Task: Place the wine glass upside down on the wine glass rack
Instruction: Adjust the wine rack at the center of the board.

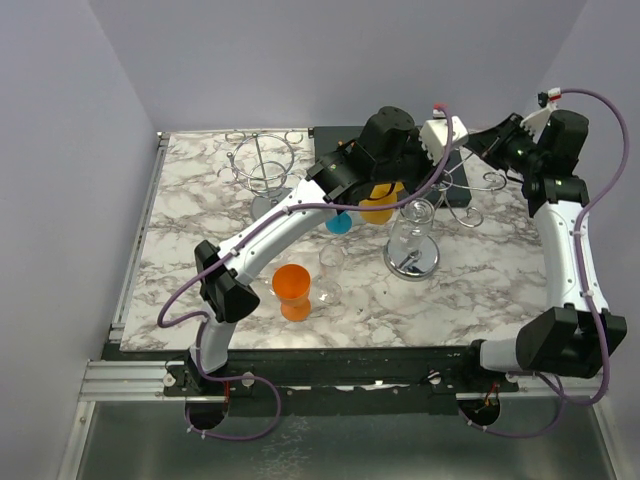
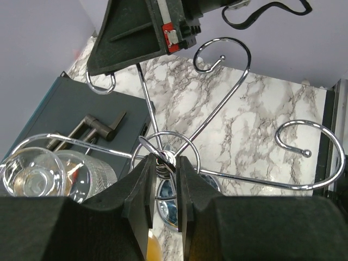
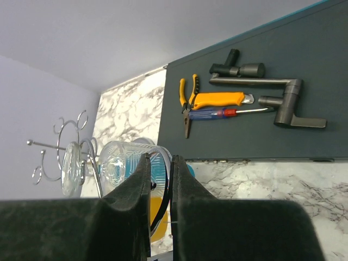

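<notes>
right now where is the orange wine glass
In the top view the orange wine glass sits on the marble table left of centre, near the front edge, just right of the left arm's elbow.

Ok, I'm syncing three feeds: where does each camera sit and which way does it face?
Top external: above and behind the robot, looking down on the table; left arm and right arm show.
Left wrist: on the left gripper, facing the wine glass rack; own fingers show.
Right wrist: on the right gripper, facing the dark mat; own fingers show.
Shared: both wrist views catch the wine glass.
</notes>
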Motion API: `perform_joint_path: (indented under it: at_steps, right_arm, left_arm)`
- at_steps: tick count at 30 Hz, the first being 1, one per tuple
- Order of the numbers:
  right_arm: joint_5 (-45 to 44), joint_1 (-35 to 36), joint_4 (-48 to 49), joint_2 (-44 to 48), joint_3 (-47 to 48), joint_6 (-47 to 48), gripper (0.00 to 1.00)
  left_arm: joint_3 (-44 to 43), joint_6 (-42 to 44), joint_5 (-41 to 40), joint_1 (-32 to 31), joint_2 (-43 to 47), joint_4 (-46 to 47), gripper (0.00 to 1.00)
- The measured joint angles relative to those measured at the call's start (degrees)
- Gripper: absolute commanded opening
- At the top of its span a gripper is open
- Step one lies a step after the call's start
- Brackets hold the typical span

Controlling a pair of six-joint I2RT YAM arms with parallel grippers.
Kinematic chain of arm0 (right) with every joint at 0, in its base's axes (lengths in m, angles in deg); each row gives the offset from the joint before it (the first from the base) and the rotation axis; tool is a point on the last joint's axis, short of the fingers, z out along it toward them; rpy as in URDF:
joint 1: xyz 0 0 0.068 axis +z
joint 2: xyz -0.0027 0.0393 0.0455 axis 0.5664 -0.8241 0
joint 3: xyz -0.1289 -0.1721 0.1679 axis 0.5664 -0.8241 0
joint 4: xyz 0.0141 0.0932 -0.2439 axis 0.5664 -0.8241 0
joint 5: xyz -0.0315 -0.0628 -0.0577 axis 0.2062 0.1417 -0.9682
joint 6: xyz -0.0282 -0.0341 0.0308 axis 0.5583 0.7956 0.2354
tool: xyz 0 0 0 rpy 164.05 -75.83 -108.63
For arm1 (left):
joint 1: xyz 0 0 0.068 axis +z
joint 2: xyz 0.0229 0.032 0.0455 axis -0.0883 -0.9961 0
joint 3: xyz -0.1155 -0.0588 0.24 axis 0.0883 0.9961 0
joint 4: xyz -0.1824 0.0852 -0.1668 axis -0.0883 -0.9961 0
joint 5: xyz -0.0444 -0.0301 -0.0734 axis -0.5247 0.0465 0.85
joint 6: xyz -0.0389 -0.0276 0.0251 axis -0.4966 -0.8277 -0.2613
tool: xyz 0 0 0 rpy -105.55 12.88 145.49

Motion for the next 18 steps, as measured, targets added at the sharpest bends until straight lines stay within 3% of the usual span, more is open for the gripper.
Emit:
perform_joint_path:
  at_steps: [18]
  right_arm:
    - [-16.83, -0.04, 9.77, 17.75, -18.25, -6.32, 0.00]
  left_arm:
    - [-0.46, 5.18, -1.25, -1.07, 0.50, -2.25, 0.13]
